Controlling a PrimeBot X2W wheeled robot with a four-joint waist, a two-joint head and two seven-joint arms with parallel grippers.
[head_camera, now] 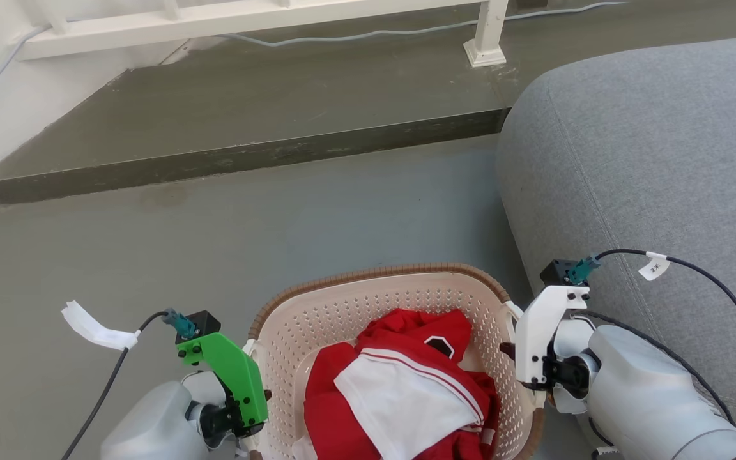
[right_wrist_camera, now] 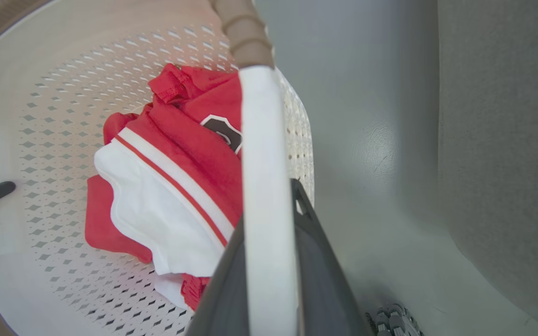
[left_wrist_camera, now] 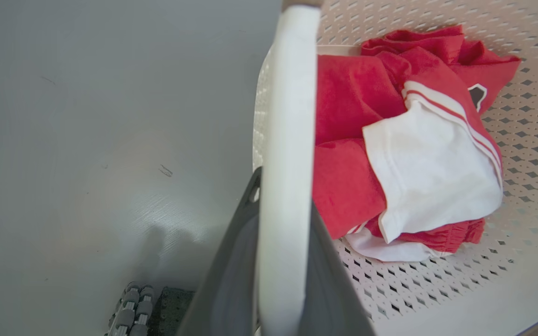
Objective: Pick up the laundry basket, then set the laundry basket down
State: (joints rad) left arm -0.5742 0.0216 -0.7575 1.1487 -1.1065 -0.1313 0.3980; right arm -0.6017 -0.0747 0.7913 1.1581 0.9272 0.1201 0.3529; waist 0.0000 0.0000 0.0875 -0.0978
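The laundry basket (head_camera: 374, 276), cream with perforated walls and a brown woven-look rim, sits low in the middle of the head view between my two arms. Red and white clothes (head_camera: 406, 383) lie bunched inside it. My left gripper (head_camera: 248, 409) is at the basket's left side. In the left wrist view it (left_wrist_camera: 285, 196) is shut on the white left handle (left_wrist_camera: 288, 116), one dark finger on each side. My right gripper (head_camera: 522, 365) is shut the same way (right_wrist_camera: 269, 205) on the white right handle (right_wrist_camera: 259, 140). Whether the basket touches the floor I cannot tell.
A grey sofa (head_camera: 649, 160) stands close on the right, almost against my right arm. A dark raised step (head_camera: 246, 153) crosses the far floor, with a white railing post (head_camera: 486, 38) on it. Grey floor (head_camera: 214, 243) lies ahead and to the left.
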